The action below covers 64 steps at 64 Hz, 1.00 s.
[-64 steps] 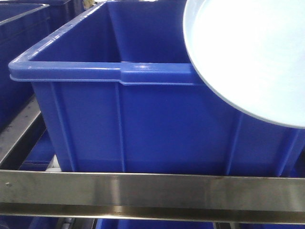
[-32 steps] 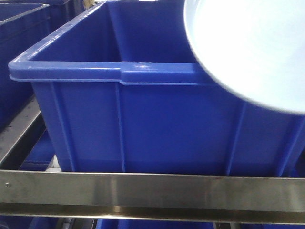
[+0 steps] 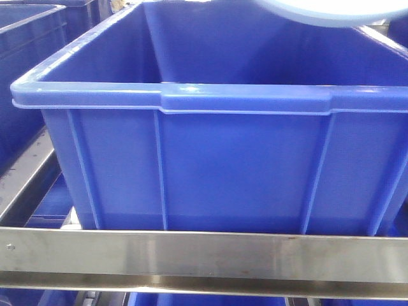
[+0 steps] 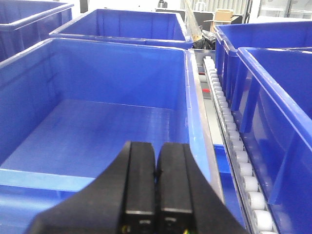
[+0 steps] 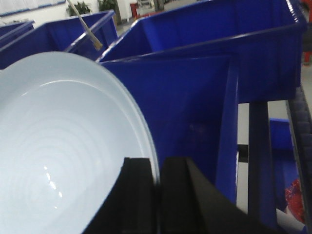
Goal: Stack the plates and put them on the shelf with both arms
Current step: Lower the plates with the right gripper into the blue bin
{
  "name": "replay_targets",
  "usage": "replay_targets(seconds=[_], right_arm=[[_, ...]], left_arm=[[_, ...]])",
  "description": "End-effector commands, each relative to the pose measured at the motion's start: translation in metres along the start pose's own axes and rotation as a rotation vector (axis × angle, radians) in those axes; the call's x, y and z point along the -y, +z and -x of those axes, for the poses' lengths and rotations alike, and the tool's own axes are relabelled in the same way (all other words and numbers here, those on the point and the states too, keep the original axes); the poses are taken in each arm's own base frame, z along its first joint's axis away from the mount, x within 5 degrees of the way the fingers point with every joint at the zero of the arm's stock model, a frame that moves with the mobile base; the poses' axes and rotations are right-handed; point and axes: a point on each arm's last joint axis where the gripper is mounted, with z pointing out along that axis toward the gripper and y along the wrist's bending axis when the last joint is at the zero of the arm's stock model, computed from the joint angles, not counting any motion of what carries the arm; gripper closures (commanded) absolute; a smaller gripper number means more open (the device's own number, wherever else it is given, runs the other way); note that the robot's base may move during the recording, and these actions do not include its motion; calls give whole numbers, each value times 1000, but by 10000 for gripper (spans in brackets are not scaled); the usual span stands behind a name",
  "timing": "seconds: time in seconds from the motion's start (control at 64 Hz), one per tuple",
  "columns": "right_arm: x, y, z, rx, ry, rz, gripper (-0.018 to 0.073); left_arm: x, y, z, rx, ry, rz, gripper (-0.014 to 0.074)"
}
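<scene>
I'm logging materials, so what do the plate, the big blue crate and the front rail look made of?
Plate: glossy white, probably glazed ceramic or melamine, with sharp highlights. Blue crate: moulded plastic, ribbed walls, soft sheen. Front rail: brushed steel, streaky grey reflections.

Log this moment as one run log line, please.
left gripper: shut, empty, in front of blue crate | right gripper: shut on plate rim | plate raised above crate | shelf: no plate yet
</scene>
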Motion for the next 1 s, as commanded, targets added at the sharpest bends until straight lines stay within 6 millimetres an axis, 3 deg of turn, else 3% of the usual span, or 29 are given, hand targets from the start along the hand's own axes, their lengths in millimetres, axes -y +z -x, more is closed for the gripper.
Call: replay_targets(seconds=[0.0, 0.219, 0.468, 0.75, 0.984], right_arm=[[-6, 19, 32, 121, 4, 12, 503], [-28, 75, 32, 45, 0, 76, 503], [-33, 132, -6, -86, -11, 68, 503], [-28, 159, -39, -167, -18, 45, 501], [-27, 164, -48, -202, -21, 39, 468]], left_arm=[[-1, 0, 17, 99, -11, 14, 516], [-1, 0, 17, 99, -11, 14, 516], [-1, 0, 17, 99, -11, 14, 516], [-1, 0, 17, 99, -11, 14, 516], [-1, 0, 17, 99, -11, 14, 516]])
